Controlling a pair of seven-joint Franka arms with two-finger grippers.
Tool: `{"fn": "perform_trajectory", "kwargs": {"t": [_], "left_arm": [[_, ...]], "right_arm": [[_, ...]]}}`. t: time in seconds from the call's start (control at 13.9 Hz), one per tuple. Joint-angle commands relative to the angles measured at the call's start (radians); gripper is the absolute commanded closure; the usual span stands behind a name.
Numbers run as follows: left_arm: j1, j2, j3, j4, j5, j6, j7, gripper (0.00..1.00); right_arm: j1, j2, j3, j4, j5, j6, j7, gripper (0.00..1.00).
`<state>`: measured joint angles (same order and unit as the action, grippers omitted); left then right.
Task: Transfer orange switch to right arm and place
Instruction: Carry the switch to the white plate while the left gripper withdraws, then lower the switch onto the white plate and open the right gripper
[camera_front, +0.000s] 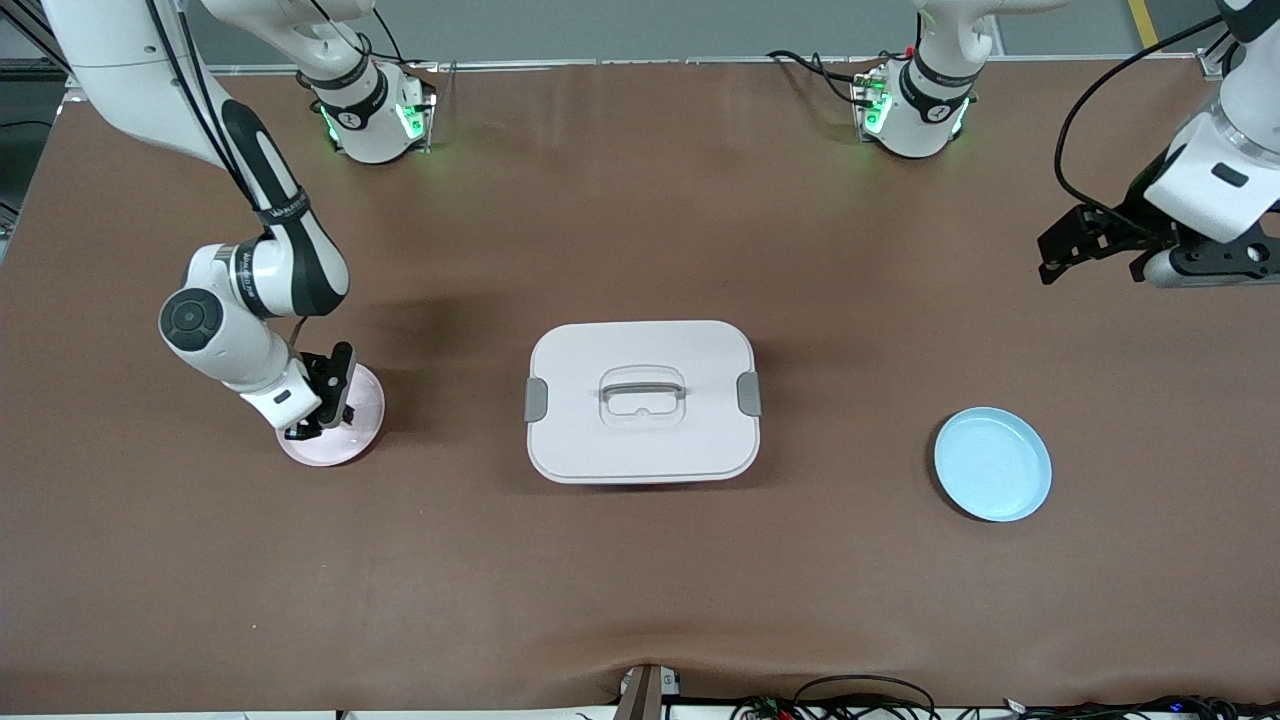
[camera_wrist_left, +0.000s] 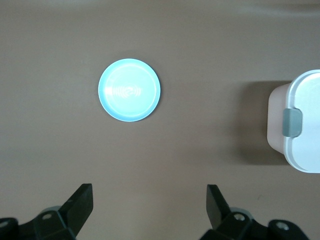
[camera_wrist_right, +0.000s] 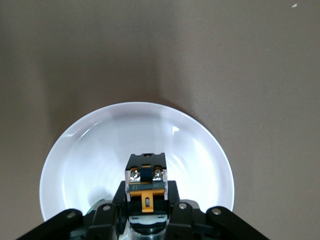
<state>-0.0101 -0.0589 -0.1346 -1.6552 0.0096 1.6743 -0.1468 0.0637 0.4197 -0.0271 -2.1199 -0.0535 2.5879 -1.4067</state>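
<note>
High front camera overlooks table (camera_front: 640, 600); wrist cameras look down.

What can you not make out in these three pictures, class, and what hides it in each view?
- Contents of the white box: front view, closed lid covers them.
- The orange switch: right wrist view shows it in the shut right gripper over the pink plate; whether it touches the plate cannot be told.
- Front view: switch too small, hidden by the gripper.
- Left gripper, open: bodies cut off.
</note>
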Motion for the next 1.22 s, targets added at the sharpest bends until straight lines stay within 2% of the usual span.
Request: {"fn": "perform_trajectory", "kwargs": {"t": [0.0, 0.65, 0.72, 0.79, 1.15], "left_arm": [[-0.025, -0.055, 0.018, -0.034, -0.008, -0.002, 0.021, 0.0], [-0.016, -0.062, -0.014, -0.028, 0.0, -0.08, -0.002, 0.0], [-0.016, -0.062, -0.011, -0.026, 0.0, -0.085, -0.002, 0.0], [-0.016, -0.062, -0.013, -0.026, 0.0, -0.085, -0.002, 0.0], [-0.018, -0.059, -0.014, -0.026, -0.002, -0.084, -0.002, 0.0]], "right_arm": [[-0.022, 0.017, 0.015, -0.011, -0.019, 0.038, -0.008, 1.0], [-0.022, 0.051, 0.015, -0.009, -0.017, 0.075, 0.0, 1.0], [-0.024, 0.053, 0.015, -0.008, -0.017, 0.075, 0.011, 0.6], [-0.03, 0.053, 0.015, -0.006, -0.015, 0.072, 0.014, 0.01], [-0.033, 0.041, 0.016, 0.008, -0.011, 0.043, 0.014, 0.0]]}}
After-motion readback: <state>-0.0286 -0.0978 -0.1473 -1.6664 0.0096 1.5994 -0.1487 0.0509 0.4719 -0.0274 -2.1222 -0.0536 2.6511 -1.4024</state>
